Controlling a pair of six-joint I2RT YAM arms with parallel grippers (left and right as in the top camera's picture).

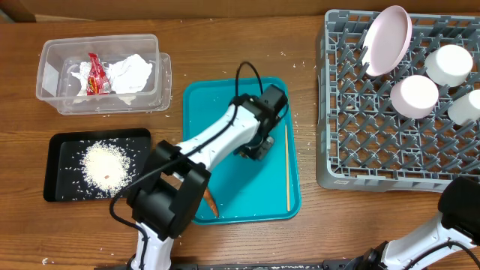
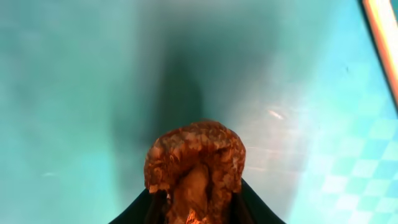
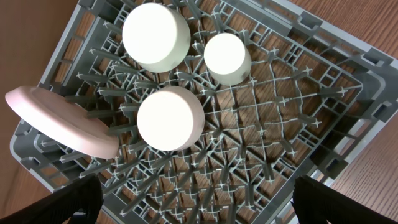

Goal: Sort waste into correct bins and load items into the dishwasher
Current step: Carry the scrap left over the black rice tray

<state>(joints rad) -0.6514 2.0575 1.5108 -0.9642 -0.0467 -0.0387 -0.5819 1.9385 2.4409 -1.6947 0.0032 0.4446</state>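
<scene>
— How is the brown crumpled wrapper (image 2: 194,165) expected to handle?

— It is judged to be light, soft and crushable. A creased, glossy surface is seen, so it could be crumpled further by a hard squeeze. It is best taken across its middle, with modest pressure only.

— Where is it, and what is closing on it?

— It is between the fingers of the left gripper (image 1: 255,147), which are closing on its sides, low over the teal tray (image 1: 225,112). Whether the tray floor is touched cannot be told. The thin wooden stick (image 1: 286,169) lies near, along the tray's right side — untouched.

— And the other arm?

— The right gripper (image 3: 199,205) is held above the grey dish rack (image 3: 298,112), with its fingers wide apart and nothing between them.

— Where should the wrapper be taken?

— Probably to the clear plastic bin, where the tissues and red wrapper have been put. A slow carry is advised.
</scene>
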